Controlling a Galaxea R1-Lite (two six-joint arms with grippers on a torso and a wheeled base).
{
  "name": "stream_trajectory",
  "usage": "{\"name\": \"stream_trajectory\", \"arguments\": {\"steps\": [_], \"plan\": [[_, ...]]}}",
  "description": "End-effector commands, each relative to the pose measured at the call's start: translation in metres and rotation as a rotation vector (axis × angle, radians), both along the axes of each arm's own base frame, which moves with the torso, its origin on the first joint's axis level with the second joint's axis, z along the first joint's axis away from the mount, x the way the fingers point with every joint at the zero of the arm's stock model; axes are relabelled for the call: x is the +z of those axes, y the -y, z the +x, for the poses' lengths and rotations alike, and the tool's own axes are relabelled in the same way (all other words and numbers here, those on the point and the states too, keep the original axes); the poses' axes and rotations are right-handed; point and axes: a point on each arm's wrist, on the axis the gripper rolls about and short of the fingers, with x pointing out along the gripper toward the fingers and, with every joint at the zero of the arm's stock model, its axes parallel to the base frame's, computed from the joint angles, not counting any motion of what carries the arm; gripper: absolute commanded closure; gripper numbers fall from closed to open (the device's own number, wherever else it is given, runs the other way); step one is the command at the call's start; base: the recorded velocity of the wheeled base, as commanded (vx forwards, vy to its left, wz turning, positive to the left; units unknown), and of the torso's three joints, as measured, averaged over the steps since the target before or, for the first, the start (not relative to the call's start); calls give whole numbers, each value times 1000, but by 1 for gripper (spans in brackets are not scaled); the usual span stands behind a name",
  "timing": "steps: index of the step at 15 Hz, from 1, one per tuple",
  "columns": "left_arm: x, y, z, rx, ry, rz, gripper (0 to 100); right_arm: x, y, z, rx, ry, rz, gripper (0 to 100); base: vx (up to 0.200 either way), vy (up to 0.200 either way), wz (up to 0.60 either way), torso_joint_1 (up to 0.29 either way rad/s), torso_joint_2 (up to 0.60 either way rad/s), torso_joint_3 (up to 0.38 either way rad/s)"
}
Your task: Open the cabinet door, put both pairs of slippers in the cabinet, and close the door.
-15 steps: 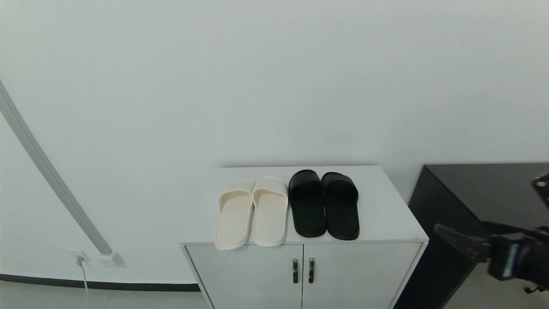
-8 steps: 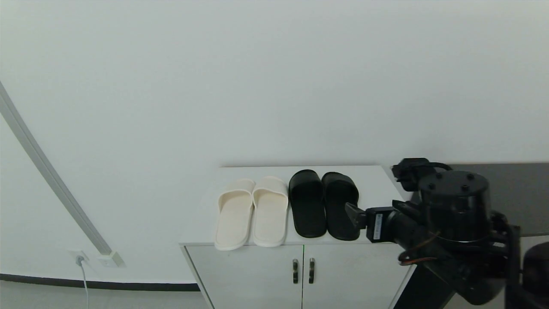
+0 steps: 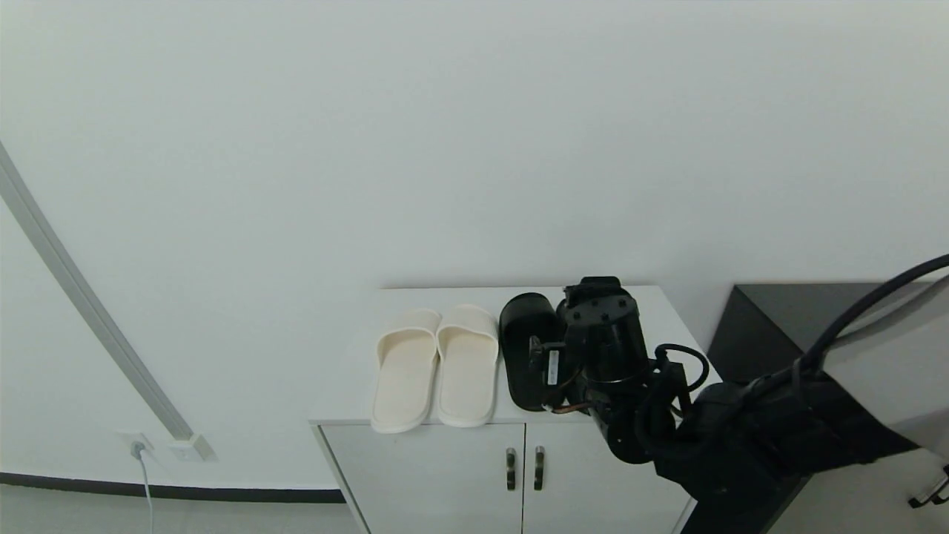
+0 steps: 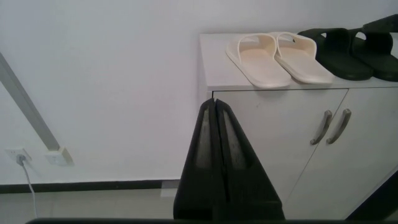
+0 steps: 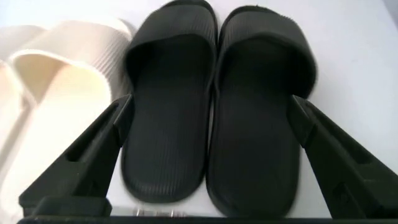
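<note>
While the right hand (image 5: 211, 106) hung spread wide over the black slippers (image 5: 168, 124) (both atop the cabinet (image 3: 348, 378)), the left hand (image 4: 216, 109) was clenched.

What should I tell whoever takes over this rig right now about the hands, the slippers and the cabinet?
Left hand: shut, empty, off the cabinet's left front corner and clear of it.
Right hand: open, above the black slippers, one finger on either side of the pair, not gripping.
The black slippers and the cream slippers lie side by side on the cabinet top.
Cabinet doors: closed.
Done: nothing yet.
Left: open the door, put both pairs inside, close it.
</note>
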Motion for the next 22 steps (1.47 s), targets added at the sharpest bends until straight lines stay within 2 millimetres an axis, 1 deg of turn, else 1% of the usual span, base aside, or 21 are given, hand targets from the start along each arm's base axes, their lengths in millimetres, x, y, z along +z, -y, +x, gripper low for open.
{"name": "stream_trajectory", "arguments": {"steps": [1,4,8,11,12,13,16,17,22], "plan": [[0,0,0,1,0,0,100,-30,-9,29,-42,-27,-31,0,0,0,0,0,0,0],[0,0,0,1,0,0,100,-41,-8,48,-74,-27,-32,0,0,0,0,0,0,0],[0,0,0,1,0,0,100,-45,-14,63,-82,-11,-32,0,0,0,0,0,0,0],[0,0,0,1,1,-1,100,-54,-19,88,-96,12,-56,0,0,0,0,0,0,0],[0,0,0,1,0,0,100,-55,-18,91,-102,16,-54,0,0,0,0,0,0,0],[0,0,0,1,0,-1,100,-53,-17,99,-116,27,-45,0,0,0,0,0,0,0],[0,0,0,1,0,0,100,-51,-15,104,-124,35,-37,0,0,0,0,0,0,0],[0,0,0,1,0,-1,100,-51,-14,104,-125,34,-39,100,0,0,0,0,0,0],[0,0,0,1,1,-1,100,-52,-14,104,-121,32,-38,100,0,0,0,0,0,0]]}}
